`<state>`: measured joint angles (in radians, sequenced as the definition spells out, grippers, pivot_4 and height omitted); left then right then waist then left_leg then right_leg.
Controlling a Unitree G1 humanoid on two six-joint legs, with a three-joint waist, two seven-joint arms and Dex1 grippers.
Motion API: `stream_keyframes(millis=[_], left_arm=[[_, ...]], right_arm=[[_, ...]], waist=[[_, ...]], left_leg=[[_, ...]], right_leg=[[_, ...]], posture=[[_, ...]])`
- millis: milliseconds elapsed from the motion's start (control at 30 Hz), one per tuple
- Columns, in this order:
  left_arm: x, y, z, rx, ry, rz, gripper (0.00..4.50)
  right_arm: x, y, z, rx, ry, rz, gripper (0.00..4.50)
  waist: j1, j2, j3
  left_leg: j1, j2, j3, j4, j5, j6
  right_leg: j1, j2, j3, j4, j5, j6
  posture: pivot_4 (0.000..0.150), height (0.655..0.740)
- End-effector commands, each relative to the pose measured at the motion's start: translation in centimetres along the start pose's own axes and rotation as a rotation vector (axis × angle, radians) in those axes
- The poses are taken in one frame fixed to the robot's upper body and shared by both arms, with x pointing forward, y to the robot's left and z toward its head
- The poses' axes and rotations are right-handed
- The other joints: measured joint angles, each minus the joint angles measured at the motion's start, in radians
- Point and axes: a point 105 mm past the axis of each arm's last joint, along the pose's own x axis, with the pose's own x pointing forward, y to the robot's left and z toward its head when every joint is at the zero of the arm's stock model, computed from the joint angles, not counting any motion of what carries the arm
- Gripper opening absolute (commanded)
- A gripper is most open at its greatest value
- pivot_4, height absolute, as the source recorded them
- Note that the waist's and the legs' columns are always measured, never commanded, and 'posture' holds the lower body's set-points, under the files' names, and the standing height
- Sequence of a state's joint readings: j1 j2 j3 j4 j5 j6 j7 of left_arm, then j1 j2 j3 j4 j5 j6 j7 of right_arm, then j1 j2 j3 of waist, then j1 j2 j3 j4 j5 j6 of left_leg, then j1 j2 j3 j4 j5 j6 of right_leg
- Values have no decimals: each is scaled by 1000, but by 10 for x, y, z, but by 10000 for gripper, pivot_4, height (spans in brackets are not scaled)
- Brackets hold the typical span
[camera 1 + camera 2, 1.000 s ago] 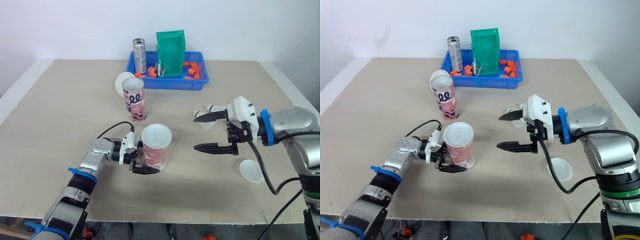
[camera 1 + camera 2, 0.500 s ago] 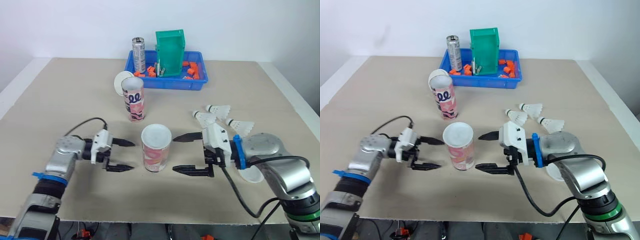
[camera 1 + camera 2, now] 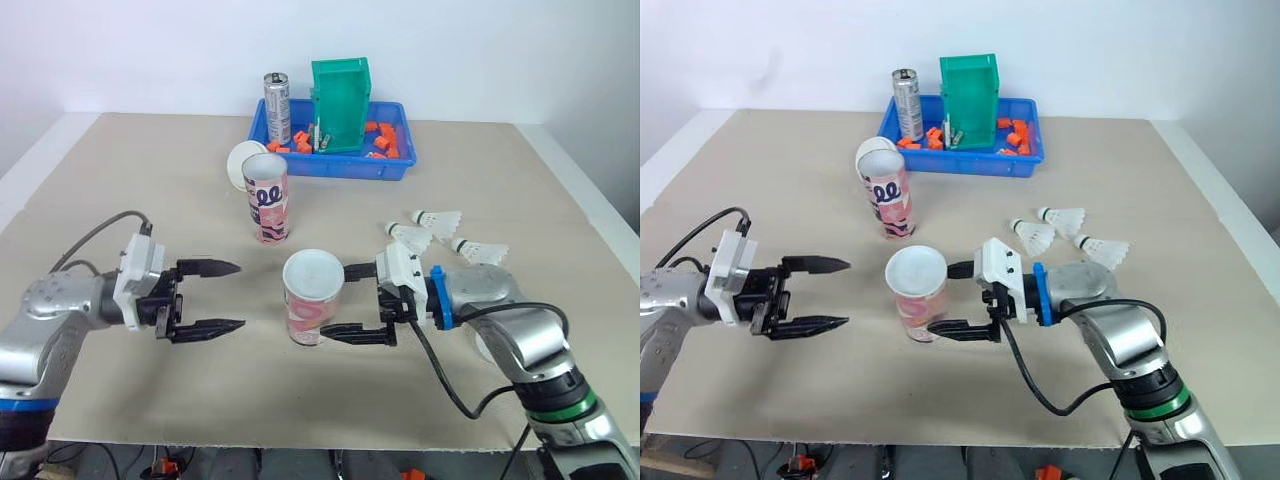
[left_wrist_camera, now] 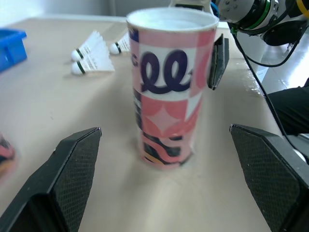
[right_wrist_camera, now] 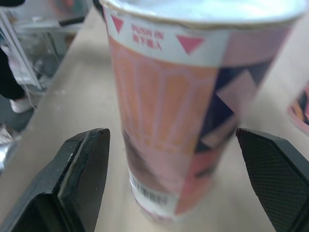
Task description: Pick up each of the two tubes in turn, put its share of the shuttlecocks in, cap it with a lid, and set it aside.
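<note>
My left claw [image 3: 238, 295] hangs released at the left of the beige table [image 3: 120, 200], its two black fingers spread wide and holding nothing, well apart from both tubes. Further back and to its right, the open pink-patterned cardboard tube [image 3: 267, 210] stands upright with a round white lid [image 3: 241, 165] leaning at its far side.

Near the middle stands the other pink-patterned tube with a white lid already pressed on its top [image 3: 312, 312]. It is upright on the table and I would judge it ready to be set aside.

My right claw [image 3: 338, 302] is also released, with one finger reaching along each side of that capped tube. I cannot tell whether either finger touches it.

This tube looks like thin cardboard with only feathers inside, so I expect it to be very light, easy to tip and easy to dent. Its printed skin may be a little slick. I would close gently on the middle of the body, below the lid, so the squeeze does not pop the cap off.

To the right, three white shuttlecocks [image 3: 425, 228] lie loose on the table, presumably the open tube's share.
</note>
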<state>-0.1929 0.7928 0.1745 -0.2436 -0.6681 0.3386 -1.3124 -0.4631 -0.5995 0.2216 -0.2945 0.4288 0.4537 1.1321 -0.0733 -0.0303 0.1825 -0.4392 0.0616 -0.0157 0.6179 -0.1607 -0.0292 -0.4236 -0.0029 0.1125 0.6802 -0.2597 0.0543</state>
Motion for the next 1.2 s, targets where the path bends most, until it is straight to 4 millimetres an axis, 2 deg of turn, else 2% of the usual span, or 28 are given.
stream_keyframes(millis=[33, 167, 333, 567, 600, 733, 833, 933, 1067, 1133, 1200], left_arm=[[-4, -2, 20, 40, -32, 35, 44372], [-5, -5, 19, 17, -34, 52, 44372], [-3, -5, 17, 5, -39, 57, 44372], [2, -5, 15, 1, -52, 52, 44372], [3, -5, 15, 1, -53, 51, 45000], [6, -4, 14, 4, -56, 39, 45000], [11, -2, 14, 11, -62, 22, 45000], [26, 3, 21, 21, -113, -14, 45000], [46, 11, 32, 31, -177, -51, 45000], [56, 15, 33, 32, -186, -66, 45000], [70, 22, 31, 47, -185, -59, 45000]], right_arm=[[8, -3, 12, -23, -66, 18, 45000], [20, -2, 10, -20, -82, 51, 45000], [30, -2, -6, -57, -23, 76, 45000], [32, -5, 0, -78, -46, 80, 45000], [32, -6, 1, -77, -49, 78, 39898], [28, -8, 7, -77, -69, 60, 26655], [23, -10, 10, -78, -75, 35, 26655], [7, -16, 23, -85, -110, -22, 26655], [-33, -38, 46, -113, -150, -200, 26655], [-61, -56, 50, -104, -148, -334, 26655], [-109, -86, 47, -86, -118, -585, 26655]], waist=[[0, 0, 0], [0, 0, 0], [0, 0, 0], [0, 0, 0], [0, 0, 0], [0, 0, 0], [1, 0, 0], [4, 0, 0], [14, 0, 0], [21, 0, 0], [24, 0, 0]], left_leg=[[0, 0, 0, 0, 0, 0], [0, 0, 0, 0, 0, 0], [0, 0, 0, 0, 0, 0], [0, 0, 0, 0, 0, 0], [0, 0, 0, 0, 0, 0], [0, 0, 0, 0, 0, 0], [0, 0, 0, 0, 0, 0], [0, 0, 0, 1, 0, 0], [0, -1, -1, 3, 0, 0], [0, -1, -1, 3, 0, 0], [0, -1, -1, 3, 0, 0]], right_leg=[[0, 0, 0, 0, 0, 0], [0, 0, 0, 0, 1, 0], [0, 0, 0, 0, 0, -1], [0, 0, -1, 0, 0, -1], [0, 0, -1, 0, 0, -1], [0, 0, -1, 0, 1, -1], [0, 0, -1, 0, 1, 0], [1, 0, -1, 0, 1, 0], [2, 0, 0, 0, 4, 5], [2, 0, 0, 0, 4, 6], [2, 0, 0, 0, 4, 6]], posture=[[1500, 7362], [1500, 7362], [1500, 7362], [1500, 7362], [1500, 7362], [1500, 7362], [1500, 7362], [1500, 7362], [1500, 7362], [1500, 7362], [1500, 7362]])
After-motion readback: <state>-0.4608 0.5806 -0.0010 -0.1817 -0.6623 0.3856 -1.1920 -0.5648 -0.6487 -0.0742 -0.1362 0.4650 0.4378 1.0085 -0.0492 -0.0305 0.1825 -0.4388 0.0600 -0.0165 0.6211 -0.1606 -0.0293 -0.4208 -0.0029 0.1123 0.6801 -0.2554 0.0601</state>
